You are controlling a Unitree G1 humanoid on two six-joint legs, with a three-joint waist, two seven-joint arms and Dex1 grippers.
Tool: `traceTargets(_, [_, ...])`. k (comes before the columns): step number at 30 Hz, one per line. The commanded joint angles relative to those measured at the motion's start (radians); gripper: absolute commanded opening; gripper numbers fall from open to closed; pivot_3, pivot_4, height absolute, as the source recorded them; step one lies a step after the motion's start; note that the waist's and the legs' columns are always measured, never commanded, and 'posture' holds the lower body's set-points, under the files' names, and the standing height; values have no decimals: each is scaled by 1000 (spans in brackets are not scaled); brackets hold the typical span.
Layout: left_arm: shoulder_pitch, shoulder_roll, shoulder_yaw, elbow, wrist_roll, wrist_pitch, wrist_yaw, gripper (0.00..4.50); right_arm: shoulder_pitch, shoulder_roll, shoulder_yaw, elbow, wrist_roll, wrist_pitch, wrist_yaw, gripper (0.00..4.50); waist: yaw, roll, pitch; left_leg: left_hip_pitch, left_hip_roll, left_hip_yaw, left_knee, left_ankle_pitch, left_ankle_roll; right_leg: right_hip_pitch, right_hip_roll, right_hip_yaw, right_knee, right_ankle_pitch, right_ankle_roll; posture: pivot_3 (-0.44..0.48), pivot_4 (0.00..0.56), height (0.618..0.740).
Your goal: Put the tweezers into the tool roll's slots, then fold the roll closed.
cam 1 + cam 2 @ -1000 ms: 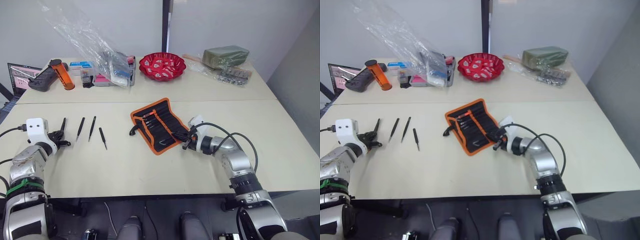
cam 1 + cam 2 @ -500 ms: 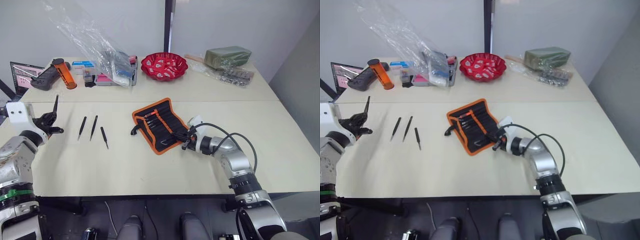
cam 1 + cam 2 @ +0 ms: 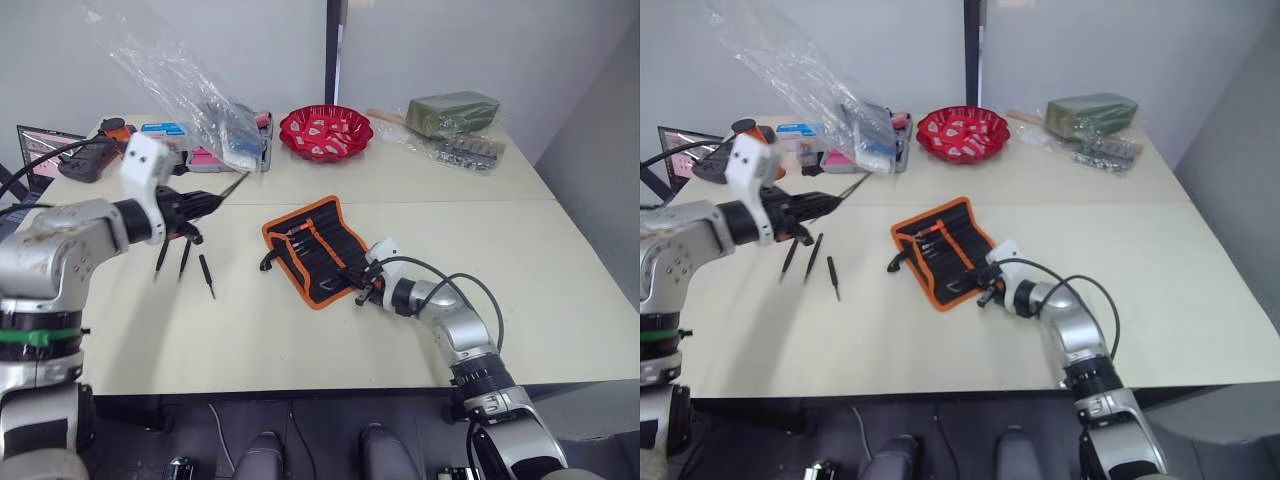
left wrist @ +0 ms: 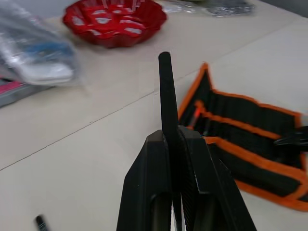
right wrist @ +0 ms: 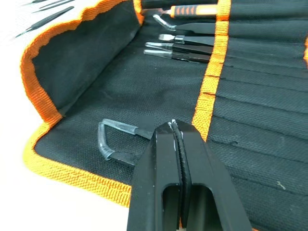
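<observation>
Right now I see the right gripper [image 5: 177, 126] pressed together, empty, at the near edge of the open tool roll [image 3: 318, 250]. Three tweezers [image 3: 186, 260] lie on the table [image 3: 300, 340] left of it. Left gripper [image 4: 174, 139] pinches one tweezer [image 4: 166, 91], lifted clear.

Both arms are silver-grey metal, jointed in rounded segments, with white blocks at the wrists and loose black cables looping alongside. A green band rings the left arm. Each ends in two black tapered fingers [image 4: 192, 192].
</observation>
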Motion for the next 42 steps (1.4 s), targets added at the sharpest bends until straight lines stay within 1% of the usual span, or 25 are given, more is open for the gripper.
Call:
traceTargets(1, [-118,-37,-109,6,72,-6,-10,26,5,3,-18,5,-19,-24,-45,0,3,0,0,0,0,0,0,0,0,0,0,0,0,0,0,0,150,740])
traceTargets(2, [-150,-59,-136,18,87,-3,-7,26,7,6,-20,2,-18,-27,-52,0,3,0,0,0,0,0,0,0,0,0,0,0,0,0,1,0,150,740])
traceTargets(4, [-202,-97,-152,53,79,39,-17,26,12,11,-22,-9,-14,-30,-63,0,2,0,0,0,0,0,1,0,0,1,0,0,-1,0,1,0,150,740])
traceTargets(6, [-255,-115,-195,103,81,105,-44,26,17,16,-27,-20,-10,-34,-75,0,1,0,0,0,0,0,1,0,0,0,0,0,0,0,1,0,150,740])
traceTargets(8, [-283,-116,-258,137,126,75,-80,26,20,19,-31,-28,-5,-35,-84,0,-1,0,0,0,0,0,1,0,0,0,0,0,0,-1,1,0,150,740])
traceTargets(11, [-321,-140,-312,213,154,56,-137,26,25,20,-31,-38,-4,-33,-95,0,-1,0,0,0,0,0,0,0,0,0,0,0,0,-1,1,0,150,740])
traceTargets(12, [-327,-146,-335,230,174,27,-160,26,26,20,-31,-39,-4,-33,-98,0,-1,0,0,0,0,0,0,0,0,0,0,0,0,-1,1,0,150,740])
traceTargets(16, [-353,-202,-448,317,303,-76,-172,26,27,22,-31,-38,-11,-41,-113,0,3,0,0,-1,0,0,1,0,-1,0,0,0,0,-1,1,0,150,740])
traceTargets(21, [-350,-276,-509,427,404,-176,-195,26,22,28,-28,-32,-11,-43,-125,0,2,0,0,-2,-1,0,2,0,-1,0,0,0,-1,-1,1,0,150,740])
traceTargets(23, [-344,-289,-524,460,444,-210,-199,26,22,30,-26,-33,-11,-42,-127,0,1,0,0,-2,-1,0,1,0,0,0,0,0,0,-1,1,0,150,740])
traceTargets(26, [-325,-307,-530,486,471,-223,-223,26,25,29,-26,-35,-10,-40,-127,0,0,0,0,-2,-1,0,1,0,0,-1,0,0,0,-1,1,0,150,740])
traceTargets(29, [-300,-302,-541,481,498,-219,-245,26,27,28,-25,-38,-9,-36,-128,0,0,0,0,-2,-1,0,1,0,0,-1,0,0,0,-1,1,0,150,740])
traceTargets(33, [-279,-300,-526,449,502,-189,-277,26,26,28,-26,-37,-7,-34,-127,0,0,0,0,-2,-1,0,1,0,0,-1,0,0,0,-1,1,0,150,740])
traceTargets(37, [-259,-298,-519,412,513,-158,-267,26,24,28,-24,-35,-6,-33,-125,0,0,0,0,-2,-1,0,2,0,0,0,0,0,0,-1,1,0,150,740])
traceTargets(42, [-244,-316,-498,416,535,-146,-221,26,20,31,-21,-33,-5,-31,-122,0,0,0,0,-2,-1,0,2,0,0,0,0,0,0,-1,1,0,150,740])
